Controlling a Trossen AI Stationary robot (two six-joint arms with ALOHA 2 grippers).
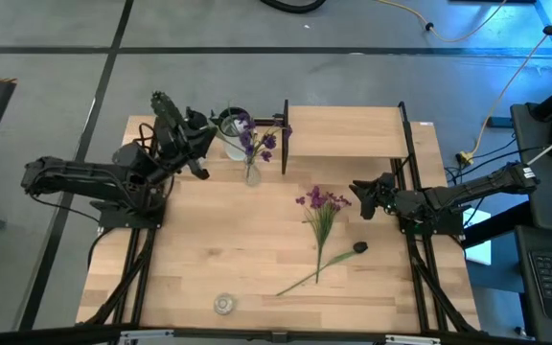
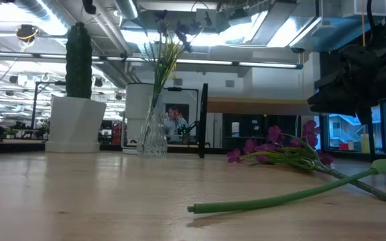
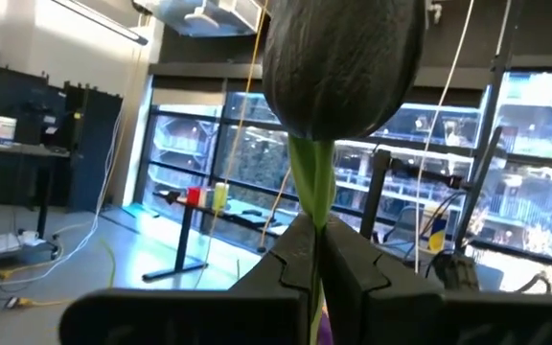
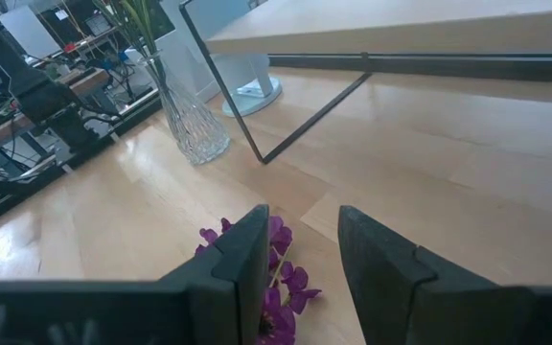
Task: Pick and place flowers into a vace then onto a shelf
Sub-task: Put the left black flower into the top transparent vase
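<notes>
Nearest the low camera, a thick green stem (image 2: 280, 196) is lying loose on the surface (image 1: 218, 240), well short of the right hand (image 4: 302, 218). That hand is hovering with its fingers partly open, and the pinker bunch of flowers (image 1: 320, 200) is lying flat just below and between them. To do this pickup well, it is probably best to come down on the gathered stems behind the blooms rather than on the petals, then close gently. The shelf (image 1: 343, 134) is standing beyond the hand. The white pot (image 2: 76, 124) is holding a cactus (image 2: 79, 60). The glass vase (image 2: 153, 137) is carrying the darker violet bunch (image 1: 257, 142) upright, so room at its mouth looks tight. The left hand (image 3: 316, 240) is clamping a dark-headed flower (image 3: 343, 57) by its stem.
</notes>
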